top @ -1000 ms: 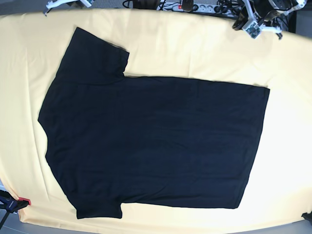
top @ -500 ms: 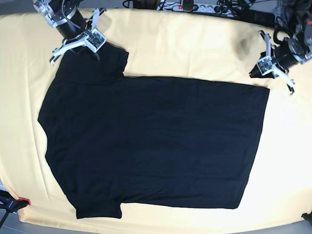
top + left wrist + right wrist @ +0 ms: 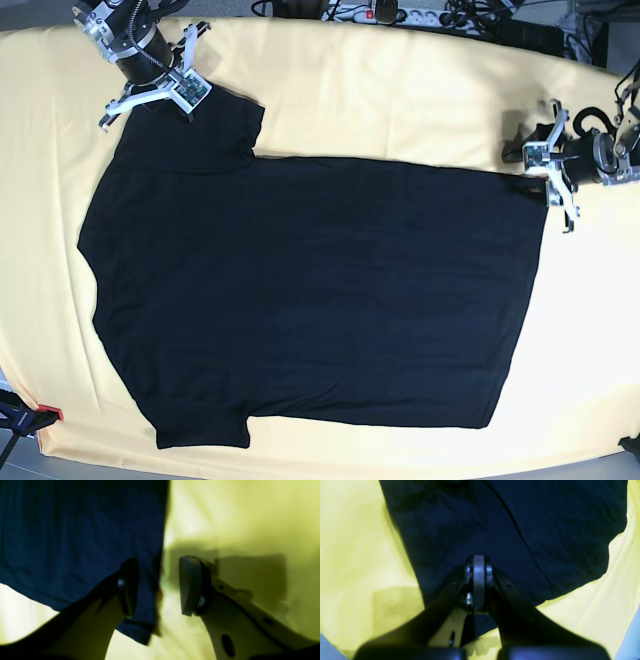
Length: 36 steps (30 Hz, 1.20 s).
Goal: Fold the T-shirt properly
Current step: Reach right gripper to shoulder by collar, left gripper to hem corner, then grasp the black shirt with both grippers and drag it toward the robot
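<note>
The black T-shirt (image 3: 300, 290) lies flat, plain side up, on the pale yellow tablecloth (image 3: 400, 100), sleeves at the left, hem at the right. My left gripper (image 3: 158, 587) is open and straddles the shirt's edge near a corner (image 3: 147, 635): one finger (image 3: 128, 587) is over the fabric, the other (image 3: 190, 585) over the cloth. In the base view the left gripper (image 3: 540, 172) sits at the hem's far right corner. My right gripper (image 3: 478, 580) is shut above the black sleeve (image 3: 520, 530). In the base view the right gripper (image 3: 150, 95) is at the top left sleeve.
A power strip and cables (image 3: 390, 12) run along the table's far edge. A black and red clamp (image 3: 30, 415) grips the cloth at the near left corner. Yellow cloth borders the shirt on all sides.
Both arms moved further into the base view. The left arm dropped down to the hem corner and its gripper opened. The right arm settled over the far sleeve.
</note>
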Tool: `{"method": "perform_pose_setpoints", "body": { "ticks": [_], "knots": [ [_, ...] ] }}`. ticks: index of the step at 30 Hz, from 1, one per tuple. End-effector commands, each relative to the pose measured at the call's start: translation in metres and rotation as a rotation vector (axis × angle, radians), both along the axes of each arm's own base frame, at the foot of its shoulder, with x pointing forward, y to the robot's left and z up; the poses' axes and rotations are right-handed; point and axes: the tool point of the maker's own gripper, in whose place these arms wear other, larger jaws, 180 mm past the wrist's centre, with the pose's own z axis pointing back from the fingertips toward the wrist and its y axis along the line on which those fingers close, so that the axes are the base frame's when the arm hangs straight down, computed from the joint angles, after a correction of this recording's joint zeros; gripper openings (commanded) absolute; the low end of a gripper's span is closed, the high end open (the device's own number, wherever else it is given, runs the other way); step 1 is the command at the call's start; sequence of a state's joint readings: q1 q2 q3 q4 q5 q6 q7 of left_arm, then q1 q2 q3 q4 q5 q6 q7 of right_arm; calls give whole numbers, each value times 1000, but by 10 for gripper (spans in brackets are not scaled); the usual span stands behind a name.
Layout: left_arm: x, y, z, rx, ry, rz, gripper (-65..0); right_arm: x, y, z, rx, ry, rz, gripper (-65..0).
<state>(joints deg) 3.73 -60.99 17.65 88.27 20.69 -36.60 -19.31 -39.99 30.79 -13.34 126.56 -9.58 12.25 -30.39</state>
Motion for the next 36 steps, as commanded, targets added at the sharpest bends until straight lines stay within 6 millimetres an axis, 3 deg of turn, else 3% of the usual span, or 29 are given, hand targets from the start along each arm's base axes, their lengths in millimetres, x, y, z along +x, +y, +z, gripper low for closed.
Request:
{"method": "perform_pose_setpoints", "body": {
  "ticks": [1, 7, 15, 16, 18, 19, 20, 22, 24, 27, 32, 36],
  "knots": [
    [9, 22, -4, 104, -30, 3, -368, 4, 1, 8, 6, -33, 11, -650],
    [31, 19, -3, 120, -77, -12, -368, 4, 1, 8, 6, -33, 11, -650],
    [61, 7, 21, 67, -151, 1, -370, 4, 1, 8, 6, -33, 11, -650],
    [61, 6, 21, 57, -149, 6, -392, 4, 1, 8, 6, -33, 11, -650],
    [58, 4, 20, 49, -125, 5, -536, 4, 1, 8, 5, -32, 11, -647],
    [54, 4, 18, 52, -104, 0, -623, 3, 1, 6, 0, -23, 16, -587],
    [51, 4, 17, 53, -87, -5, -650, 0, 1, 4, -9, -5, 32, -515],
    [48, 4, 15, 58, -68, -9, -650, -6, 4, -1, -20, 28, 63, -378],
    [48, 2, 17, 43, -66, -4, -650, -14, 6, -5, -21, 55, 88, -306],
    [49, -1, 19, 24, -65, -1, -650, -26, 9, -10, -21, 95, 115, -301],
    [48, -12, 24, 11, -80, -30, -650, -25, 6, -14, -27, 98, 105, -301],
    [48, -14, 25, 8, -83, -35, -650, -30, -5, -32, -53, 142, 85, -301]
  ]
}}
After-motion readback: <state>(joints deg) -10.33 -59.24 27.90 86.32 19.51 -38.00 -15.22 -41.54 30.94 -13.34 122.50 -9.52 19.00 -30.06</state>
